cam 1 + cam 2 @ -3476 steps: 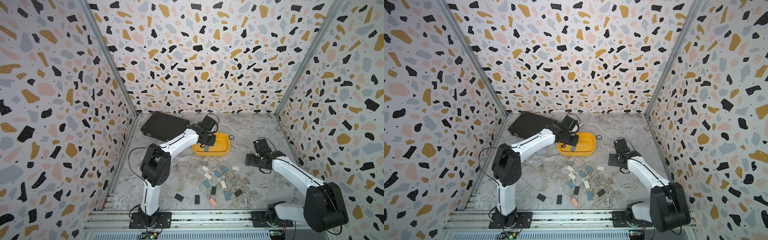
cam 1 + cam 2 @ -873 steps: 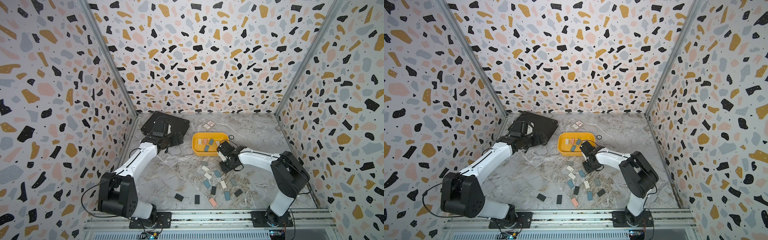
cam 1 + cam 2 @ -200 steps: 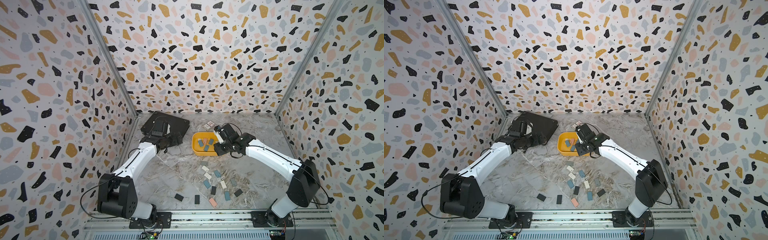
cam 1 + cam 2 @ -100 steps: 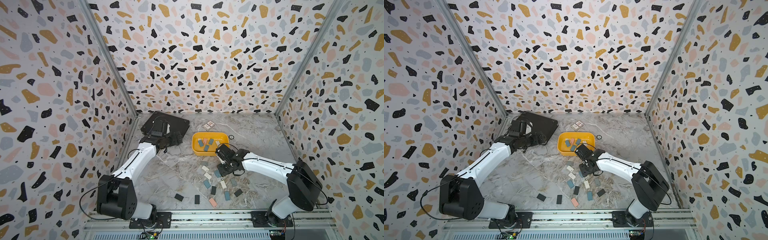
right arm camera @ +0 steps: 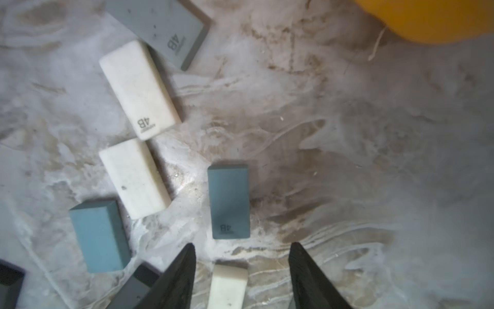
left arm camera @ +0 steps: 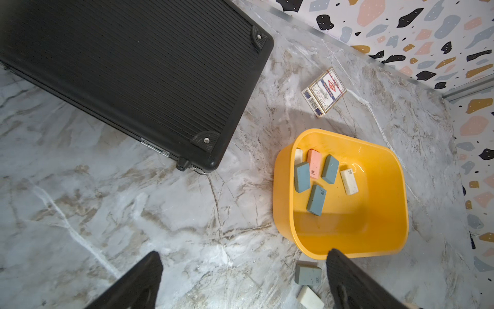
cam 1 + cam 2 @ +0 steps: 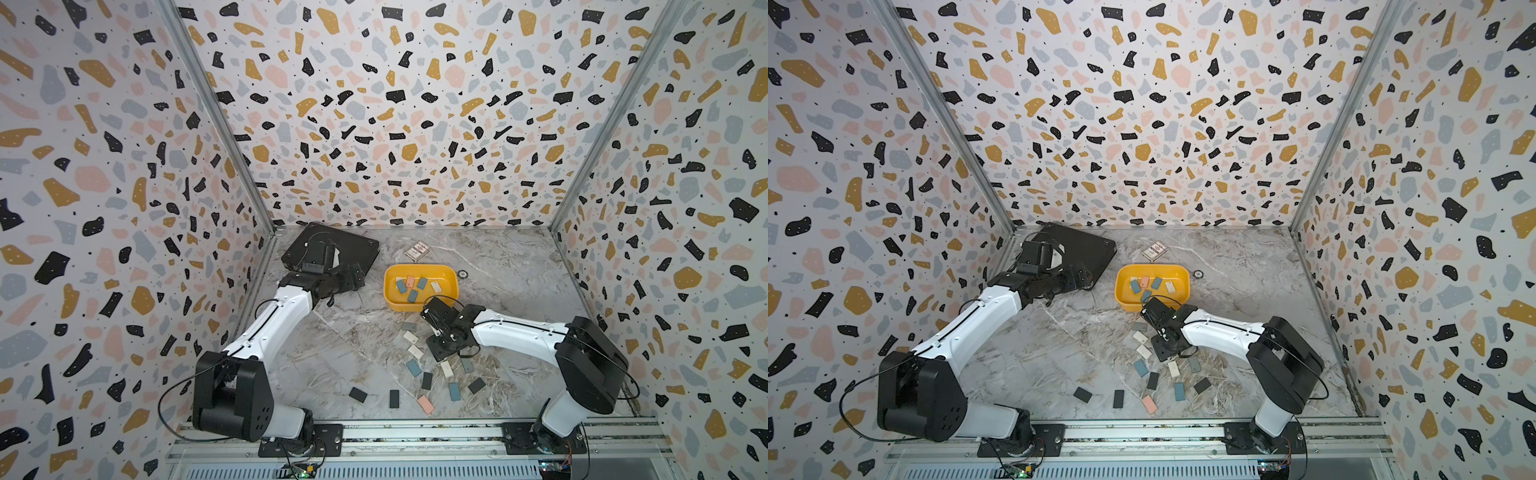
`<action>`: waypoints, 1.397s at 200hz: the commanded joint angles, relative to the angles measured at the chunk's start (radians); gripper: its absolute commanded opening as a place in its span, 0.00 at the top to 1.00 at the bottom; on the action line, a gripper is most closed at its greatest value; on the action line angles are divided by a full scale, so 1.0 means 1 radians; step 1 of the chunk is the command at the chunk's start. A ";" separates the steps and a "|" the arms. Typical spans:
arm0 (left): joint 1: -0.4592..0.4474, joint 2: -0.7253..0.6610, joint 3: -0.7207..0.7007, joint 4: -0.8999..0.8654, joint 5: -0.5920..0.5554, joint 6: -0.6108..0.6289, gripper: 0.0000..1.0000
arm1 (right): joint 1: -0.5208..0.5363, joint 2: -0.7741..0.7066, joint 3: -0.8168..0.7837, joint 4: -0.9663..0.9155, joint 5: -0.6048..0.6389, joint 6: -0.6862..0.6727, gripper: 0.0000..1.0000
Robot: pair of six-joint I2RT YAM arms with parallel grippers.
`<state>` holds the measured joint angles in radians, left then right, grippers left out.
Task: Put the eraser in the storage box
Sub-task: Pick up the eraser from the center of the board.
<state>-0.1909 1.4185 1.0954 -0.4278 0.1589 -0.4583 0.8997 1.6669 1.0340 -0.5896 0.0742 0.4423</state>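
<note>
1. Your right fingers (image 5: pixel 181 281) stood open and empty. A white eraser (image 5: pixel 227 286) lay on the tabletop (image 5: pixel 374 160) between them, with a gap on either side.
2. The yellow storage box (image 7: pixel 401 305) sat near, already holding several erasers (image 6: pixel 316 199).
3. Your left fingers (image 6: pixel 139 283) hung spread wide, gripping nothing, over bare tabletop between the black case (image 6: pixel 133 67) and the box.

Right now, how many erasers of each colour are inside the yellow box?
Blue erasers: 3
White erasers: 2 (one is half hidden by the wall)
Pink eraser: 1
Total in the storage box: 6
</note>
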 commanded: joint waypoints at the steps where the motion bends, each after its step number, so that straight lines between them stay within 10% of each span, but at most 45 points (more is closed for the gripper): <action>1: 0.005 -0.032 -0.013 0.024 -0.012 0.015 0.04 | 0.009 0.004 0.008 -0.001 0.002 0.018 0.41; 93: 0.005 -0.034 -0.014 0.023 -0.013 0.019 0.04 | 0.008 0.081 0.016 0.027 0.012 0.023 0.44; 206: 0.004 -0.034 -0.014 0.021 -0.015 0.021 0.04 | 0.009 0.086 0.032 0.013 0.018 0.008 0.81; 279: 0.005 -0.038 -0.011 0.018 -0.015 0.019 0.04 | 0.007 0.000 0.287 -0.135 0.156 -0.110 0.82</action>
<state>-0.1909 1.4078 1.0946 -0.4259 0.1486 -0.4557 0.9081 1.7306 1.1877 -0.6498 0.1524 0.4004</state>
